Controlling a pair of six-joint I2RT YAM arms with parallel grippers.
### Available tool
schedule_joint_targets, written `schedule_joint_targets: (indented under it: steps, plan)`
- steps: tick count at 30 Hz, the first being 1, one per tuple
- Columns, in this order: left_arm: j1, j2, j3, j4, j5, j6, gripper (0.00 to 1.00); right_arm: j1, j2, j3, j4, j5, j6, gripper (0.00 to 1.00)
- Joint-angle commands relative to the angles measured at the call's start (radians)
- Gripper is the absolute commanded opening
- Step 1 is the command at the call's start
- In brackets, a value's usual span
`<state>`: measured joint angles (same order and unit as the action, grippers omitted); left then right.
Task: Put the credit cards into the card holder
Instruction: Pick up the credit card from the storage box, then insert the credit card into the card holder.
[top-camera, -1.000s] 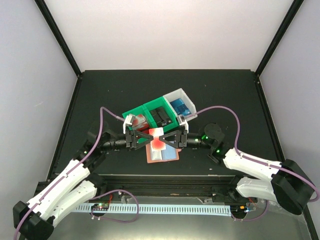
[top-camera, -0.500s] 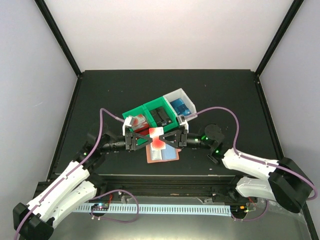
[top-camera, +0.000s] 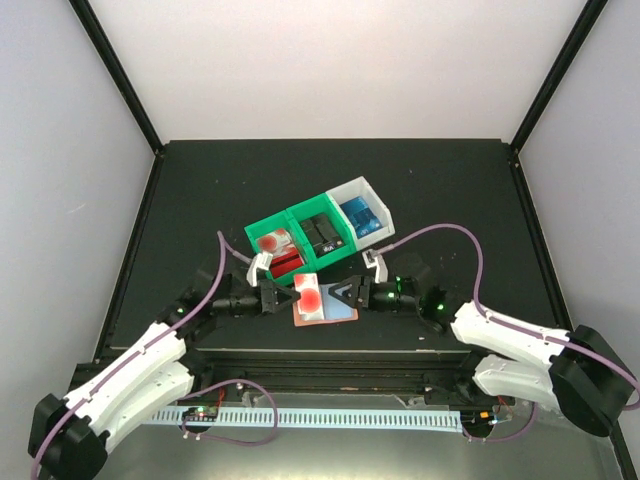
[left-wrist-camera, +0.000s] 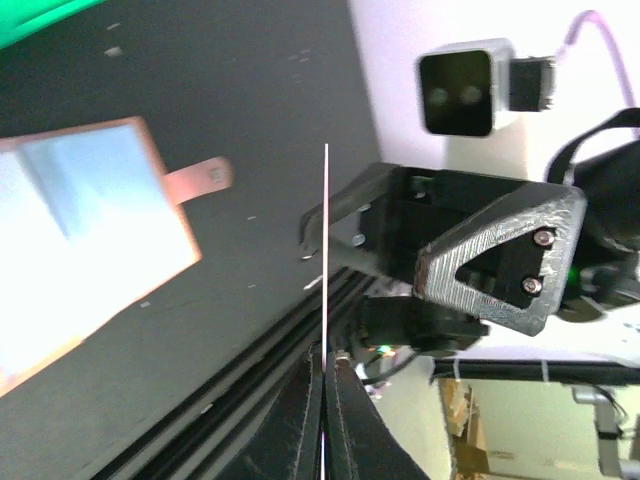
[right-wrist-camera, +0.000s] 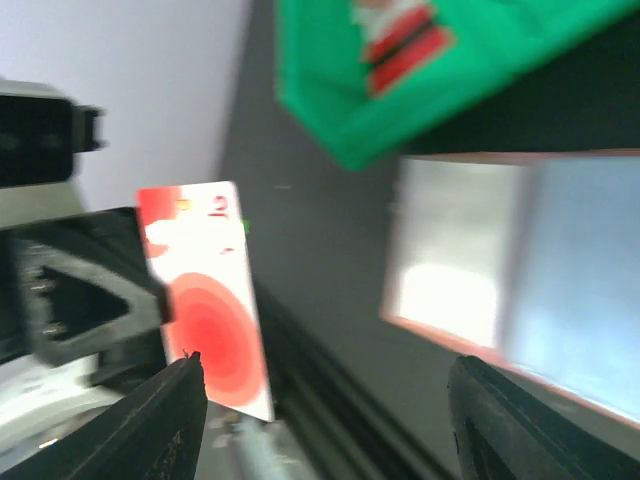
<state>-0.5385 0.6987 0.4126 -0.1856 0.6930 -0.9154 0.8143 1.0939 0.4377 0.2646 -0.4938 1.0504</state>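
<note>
We see our left claw (top-camera: 293, 297) clamped on a thin red-and-white plastic card (top-camera: 310, 293), centre frame; right claw (top-camera: 342, 296) wide, beside the open reddish-brown leather wallet (top-camera: 338, 314).

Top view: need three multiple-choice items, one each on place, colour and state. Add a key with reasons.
1. Where does the card holder lie?
A. Inside a bin
B. On the table, on the arms' side of the bins
C. In a gripper, off the table

2. What colour is the bin at the right end of the row?
A. White
B. Yellow
C. Black

3. What holds the card?
A. The right gripper
B. Nothing, it lies flat
C. The left gripper

Key:
1 B: the card holder lies open on the table, between the bins and the arm bases.
2 A: its walls are white.
3 C: the left wrist view shows the card edge-on, pinched between that gripper's fingers. The right gripper's jaws stand wide, clear of the card.
</note>
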Motion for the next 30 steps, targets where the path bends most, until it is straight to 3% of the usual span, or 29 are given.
schedule_joint_targets:
  steps: [1,5,11,17,30]
  plan:
    - [-0.006,0.067,-0.056,0.057,-0.077,0.026,0.01,0.026,0.005,0.068,-0.456,0.317,-0.217,0.67]
    - [-0.02,0.158,-0.08,0.147,-0.118,-0.013,0.02,0.116,0.119,0.171,-0.65,0.564,-0.248,0.68]
    - [-0.052,0.284,-0.08,0.261,-0.187,-0.075,0.02,0.199,0.34,0.312,-0.764,0.723,-0.231,0.64]
    - [-0.072,0.394,-0.054,0.283,-0.219,-0.085,0.02,0.207,0.437,0.387,-0.765,0.767,-0.223,0.52]
    - [-0.119,0.521,-0.052,0.4,-0.216,-0.133,0.01,0.207,0.541,0.401,-0.774,0.739,-0.213,0.38]
